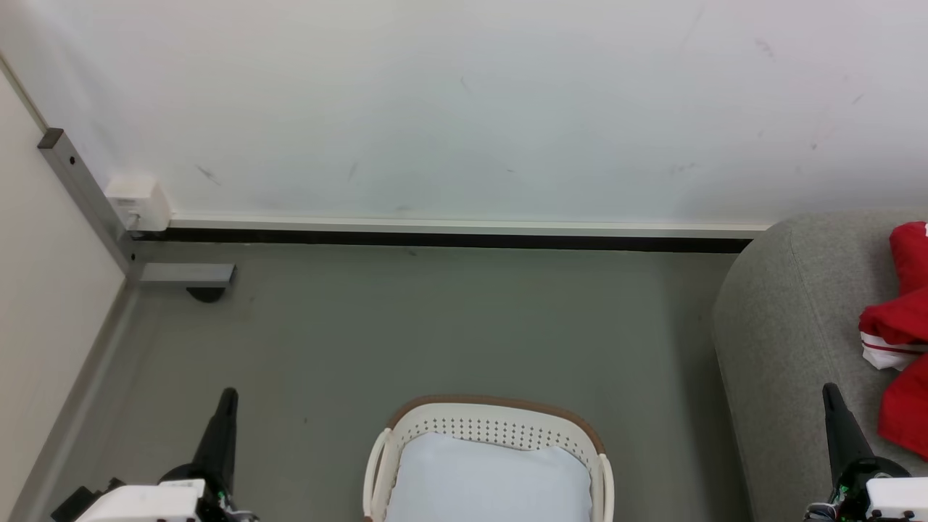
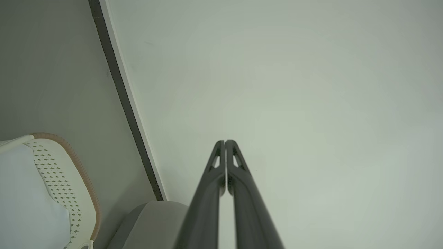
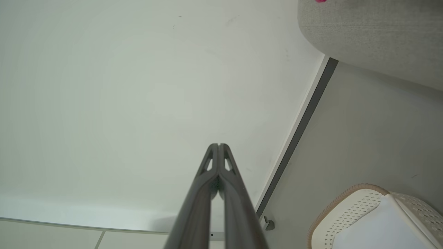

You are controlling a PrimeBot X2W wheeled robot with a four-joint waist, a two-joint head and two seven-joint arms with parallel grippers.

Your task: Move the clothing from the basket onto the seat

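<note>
**Red clothes lie on the seat**

The left gripper [image 1: 228, 396] is shut tight and holds nothing. In the basket [image 1: 500, 403] I see white lining, no red. The right gripper [image 1: 829, 392] is shut and bare too. The clothing [image 1: 902, 319] lies on the seat [image 1: 790, 319]. The job looks done. Next, peek into the basket's hidden near part.
</note>
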